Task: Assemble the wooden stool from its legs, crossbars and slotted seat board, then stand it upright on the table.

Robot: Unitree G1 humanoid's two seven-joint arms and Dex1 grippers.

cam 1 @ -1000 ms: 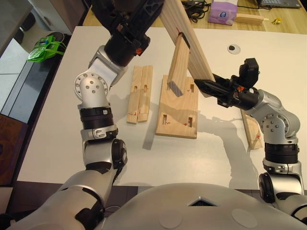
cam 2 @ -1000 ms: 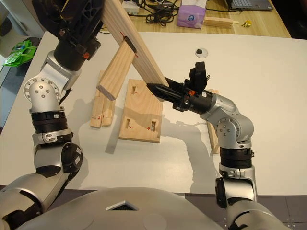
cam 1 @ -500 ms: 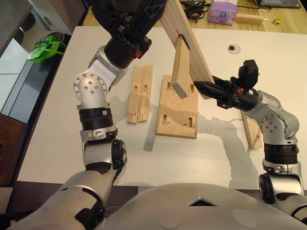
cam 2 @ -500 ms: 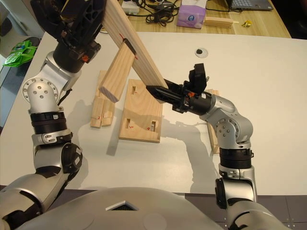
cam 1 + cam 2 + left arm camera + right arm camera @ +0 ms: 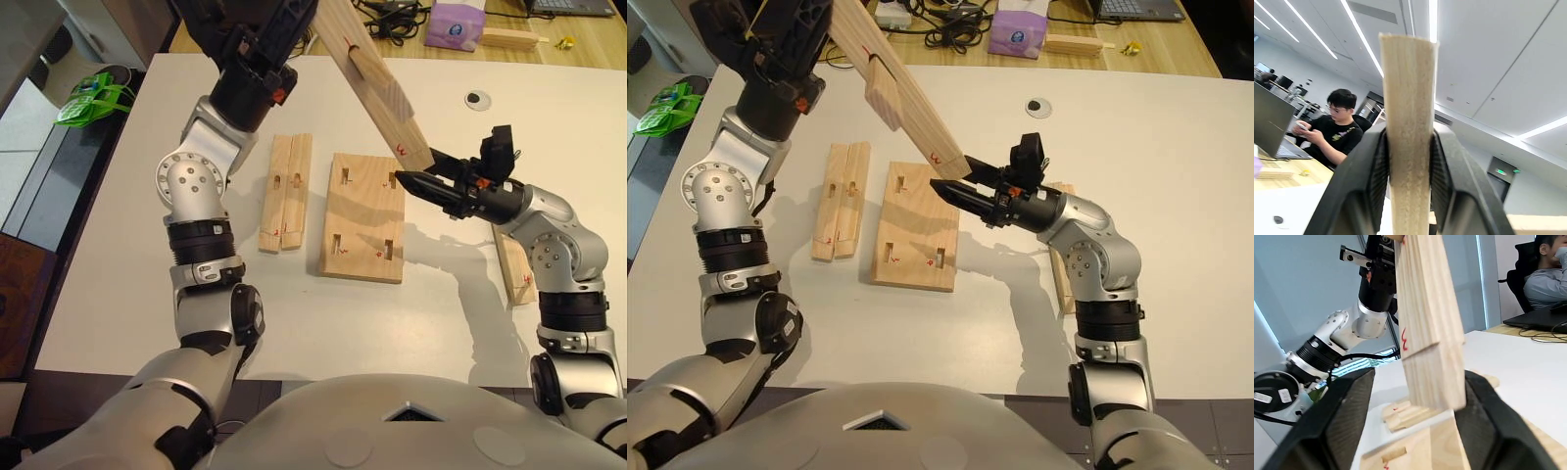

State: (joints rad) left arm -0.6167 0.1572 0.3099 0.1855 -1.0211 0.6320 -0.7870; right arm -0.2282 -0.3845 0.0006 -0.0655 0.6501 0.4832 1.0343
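Note:
A long wooden leg (image 5: 364,70) with a short crossbar (image 5: 884,96) fixed to it slants high over the table. My left gripper (image 5: 1409,166) is shut on its upper end, at the back left. The leg's lower end (image 5: 1431,367), marked in red, hangs above the far right corner of the slotted seat board (image 5: 362,217), which lies flat mid-table. My right gripper (image 5: 418,164) is open around that lower end, one finger on each side with gaps. Two more wooden pieces (image 5: 286,191) lie side by side left of the board. Another leg (image 5: 513,269) lies under my right arm.
A dark grommet (image 5: 477,98) sits in the table at the back right. On the desk behind are a purple tissue box (image 5: 456,24), a wooden piece (image 5: 509,38) and cables. A green object (image 5: 91,98) lies off the table's left edge.
The leg has turned in my left gripper, so the crossbar swung up from hanging over the board. The leg's lower end stayed about where it was, and my right gripper opened and sank a little.

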